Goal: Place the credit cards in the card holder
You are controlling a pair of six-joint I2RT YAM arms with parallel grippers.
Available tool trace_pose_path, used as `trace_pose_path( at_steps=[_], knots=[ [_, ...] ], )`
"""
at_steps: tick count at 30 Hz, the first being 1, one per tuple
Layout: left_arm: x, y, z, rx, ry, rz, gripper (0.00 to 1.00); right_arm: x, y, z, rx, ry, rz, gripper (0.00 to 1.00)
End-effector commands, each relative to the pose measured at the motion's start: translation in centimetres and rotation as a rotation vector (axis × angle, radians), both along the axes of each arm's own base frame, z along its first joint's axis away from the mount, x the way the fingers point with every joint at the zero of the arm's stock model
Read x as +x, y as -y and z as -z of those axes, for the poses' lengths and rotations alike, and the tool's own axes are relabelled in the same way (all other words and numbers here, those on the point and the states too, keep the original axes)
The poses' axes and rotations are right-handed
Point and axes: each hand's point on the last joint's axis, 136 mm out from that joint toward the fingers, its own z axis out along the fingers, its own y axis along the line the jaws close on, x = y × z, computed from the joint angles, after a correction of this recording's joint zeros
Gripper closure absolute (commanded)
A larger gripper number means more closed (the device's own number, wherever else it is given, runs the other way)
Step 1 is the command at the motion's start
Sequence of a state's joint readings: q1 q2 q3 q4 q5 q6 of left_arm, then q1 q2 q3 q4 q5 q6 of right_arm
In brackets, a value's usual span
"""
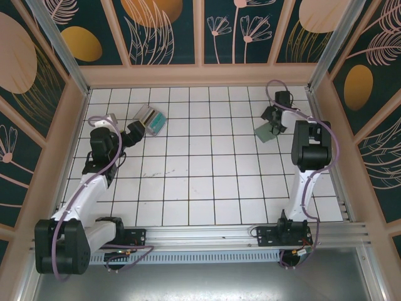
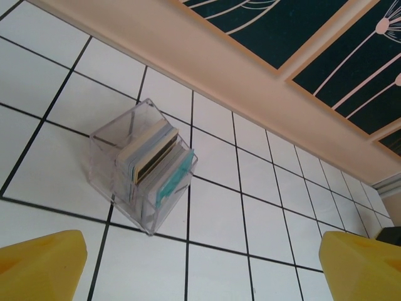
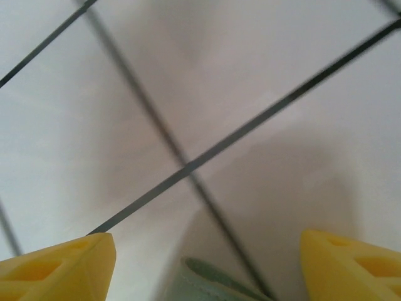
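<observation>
The left pincer (image 1: 132, 133) stands wide open with nothing between its fingers (image 2: 41, 263). It hangs well above the white tiles (image 1: 200, 169) with its tips off them. Ahead of it, a little to its left finger's side and apart from both tips, sits a clear box (image 2: 105, 145) resting askew on the tiles. The cards (image 2: 154, 164) stand packed on edge inside the box: pale grey ones, one with a dark gold-edged stripe, and a teal one on the side nearer the pincer's right finger. From above, the box (image 1: 145, 117) lies just beyond the pincer's tips, toward the back wall.

The right pincer (image 1: 273, 118) points down at the tiles, its fingers (image 3: 57, 269) spread apart. The holder (image 3: 204, 285) shows as a sage-green rounded edge in the gap between them, touching neither finger, so nothing is gripped. From above, the rest of the holder (image 1: 264, 133) lies flat on the tiles, reaching from under the pincer toward the middle of the table.
</observation>
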State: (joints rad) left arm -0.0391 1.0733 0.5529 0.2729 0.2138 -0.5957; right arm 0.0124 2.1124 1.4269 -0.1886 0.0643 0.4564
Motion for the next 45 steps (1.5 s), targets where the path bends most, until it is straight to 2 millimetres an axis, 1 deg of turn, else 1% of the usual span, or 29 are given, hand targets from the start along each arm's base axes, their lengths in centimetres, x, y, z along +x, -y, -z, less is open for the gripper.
trace_pose_path(
  at_steps=[1,3,6,8,10,12,13,14,17,18,19,20,21,23,26,27,29,30,32,35,38,39,43,45],
  knots=[
    [-0.2,0.7,-0.8,-0.032,0.046,0.034,0.06,-1.5,-7.3,0.6,0.109,-0.026,-0.217,0.24],
    [-0.3,1.5,-0.1,-0.059,0.024,0.078,0.08,-2.2,-9.2,0.5,0.108,-0.029,-0.27,0.24],
    [-0.6,3.3,1.0,-0.107,0.005,0.174,0.14,-3.2,-12.9,-0.3,0.143,0.002,-0.391,0.25],
    [-0.6,4.6,1.7,-0.133,-0.021,0.241,0.17,-3.9,-15.4,-1.1,0.186,0.031,-0.465,0.25],
    [-0.8,6.3,2.0,-0.154,-0.039,0.314,0.18,-4.9,-17.9,-2.2,0.243,0.06,-0.535,0.26],
    [-0.9,7.8,2.2,-0.144,-0.051,0.359,0.18,-5.6,-19.5,-3.4,0.271,0.086,-0.571,0.27],
    [-0.9,8.7,2.4,-0.138,-0.06,0.38,0.18,-5.9,-19.7,-4.1,0.265,0.097,-0.572,0.27],
    [-0.9,9.5,2.5,-0.139,-0.068,0.395,0.18,-5.9,-19.3,-4.7,0.245,0.108,-0.554,0.27],
    [-0.9,12.4,2.5,-0.182,-0.09,0.445,0.18,-5.9,-16.1,-6.1,0.157,0.115,-0.464,0.23],
    [-0.8,13.4,2.7,-0.204,-0.102,0.449,0.2,-6.0,-14.8,-6.5,0.129,0.11,-0.441,0.2],
    [-0.7,14.3,2.8,-0.224,-0.115,0.454,0.22,-6.3,-14.0,-6.6,0.11,0.1,-0.432,0.18],
    [-0.7,15.6,3.0,-0.25,-0.136,0.469,0.24,-6.8,-13.0,-6.4,0.09,0.084,-0.423,0.18],
    [-0.7,17.2,3.1,-0.275,-0.149,0.498,0.29,-7.3,-12.1,-6.0,0.078,0.064,-0.417,0.18],
    [-1.0,20.0,3.6,-0.32,-0.188,0.549,0.38,-8.5,-11.0,-4.8,0.085,0.019,-0.42,0.19],
    [-1.4,23.6,4.5,-0.381,-0.228,0.599,0.42,-10.1,-10.1,-3.0,0.099,-0.04,-0.418,0.21],
    [-1.4,24.6,4.9,-0.398,-0.24,0.613,0.42,-10.4,-10.1,-2.6,0.094,-0.055,-0.417,0.23],
    [-1.3,26.1,5.3,-0.432,-0.26,0.635,0.44,-11.0,-10.8,-2.0,0.101,-0.086,-0.44,0.26],
    [-1.2,26.8,6.0,-0.443,-0.278,0.649,0.47,-11.3,-11.3,-1.6,0.11,-0.104,-0.454,0.29],
    [-1.2,28.1,6.5,-0.448,-0.292,0.672,0.47,-12.1,-11.7,-0.9,0.126,-0.133,-0.465,0.33],
    [-1.2,29.7,7.1,-0.435,-0.319,0.692,0.47,-13.2,-11.8,0.2,0.148,-0.156,-0.468,0.35],
    [-1.1,30.4,7.9,-0.424,-0.335,0.687,0.46,-13.9,-12.8,0.8,0.204,-0.175,-0.496,0.39],
    [-1.0,30.5,8.3,-0.424,-0.343,0.68,0.46,-14.2,-13.1,0.9,0.226,-0.179,-0.503,0.4],
    [-1.0,31.0,9.2,-0.435,-0.362,0.68,0.46,-15.3,-14.8,0.7,0.298,-0.181,-0.541,0.4],
    [-1.0,31.1,9.9,-0.415,-0.372,0.671,0.46,-15.9,-16.1,0.4,0.351,-0.171,-0.573,0.42]
  ],
)
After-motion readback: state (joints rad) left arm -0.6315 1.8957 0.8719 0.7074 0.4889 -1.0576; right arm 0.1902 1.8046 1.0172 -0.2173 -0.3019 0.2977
